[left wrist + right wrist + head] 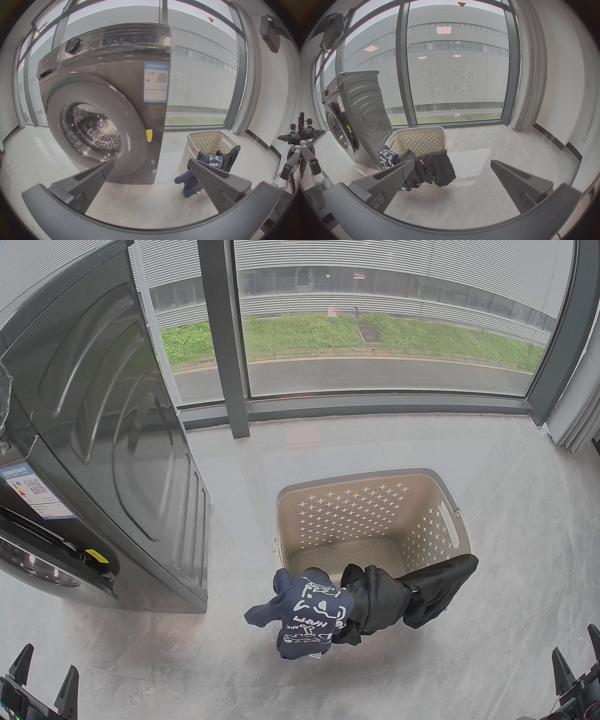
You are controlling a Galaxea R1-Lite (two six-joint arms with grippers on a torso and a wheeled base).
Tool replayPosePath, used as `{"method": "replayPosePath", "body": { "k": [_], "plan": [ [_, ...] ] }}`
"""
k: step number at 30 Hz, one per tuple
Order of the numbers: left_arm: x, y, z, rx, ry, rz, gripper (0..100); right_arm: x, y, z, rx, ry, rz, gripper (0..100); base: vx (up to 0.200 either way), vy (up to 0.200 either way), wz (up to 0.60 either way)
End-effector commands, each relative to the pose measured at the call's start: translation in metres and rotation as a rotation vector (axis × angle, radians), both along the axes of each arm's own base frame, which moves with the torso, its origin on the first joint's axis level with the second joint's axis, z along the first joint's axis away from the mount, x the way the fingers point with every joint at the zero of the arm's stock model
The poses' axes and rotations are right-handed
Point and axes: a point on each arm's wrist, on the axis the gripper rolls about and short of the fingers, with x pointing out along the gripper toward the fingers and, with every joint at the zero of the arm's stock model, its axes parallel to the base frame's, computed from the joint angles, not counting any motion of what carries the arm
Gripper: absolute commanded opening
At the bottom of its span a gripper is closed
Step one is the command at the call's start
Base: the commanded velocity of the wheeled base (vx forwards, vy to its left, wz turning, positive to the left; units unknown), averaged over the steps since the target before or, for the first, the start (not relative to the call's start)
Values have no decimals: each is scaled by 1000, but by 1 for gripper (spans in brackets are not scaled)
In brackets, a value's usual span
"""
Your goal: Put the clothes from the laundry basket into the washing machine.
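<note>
2 clothes drape the 6 o'clock rim of the laundry basket; left end effector and right end effector spread, empty. First pick pending: reach, pinch one.

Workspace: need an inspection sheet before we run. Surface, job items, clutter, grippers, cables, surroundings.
Surface: grey tiled floor, bare around the job's things.
Job's things: beige laundry basket stands on the floor. A navy printed garment and a black garment hang over its near rim, and its inside otherwise looks empty. The washing machine stands to the basket's left. Its round door stands ajar.
Clutter: nothing seen.
Grippers: left gripper and right gripper are both open, empty and clear of the clothes.
Cables: nothing seen.
Surroundings: tall windows behind the basket, curtain at the right.
</note>
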Motion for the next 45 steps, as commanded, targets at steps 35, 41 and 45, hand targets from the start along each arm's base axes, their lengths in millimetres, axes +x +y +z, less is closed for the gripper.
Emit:
{"method": "replayPosePath", "body": {
  "k": [35,41,45],
  "plan": [
    [1,0,-5,-2,8,3,100,0,0,-5,0,0,1,100,-69,74,0],
    [1,0,-5,-2,11,3,100,0,0,-5,0,0,1,100,0,200,0],
    [1,0,-4,-2,10,1,100,0,0,-5,0,0,1,100,0,200,0]
  ]
}}
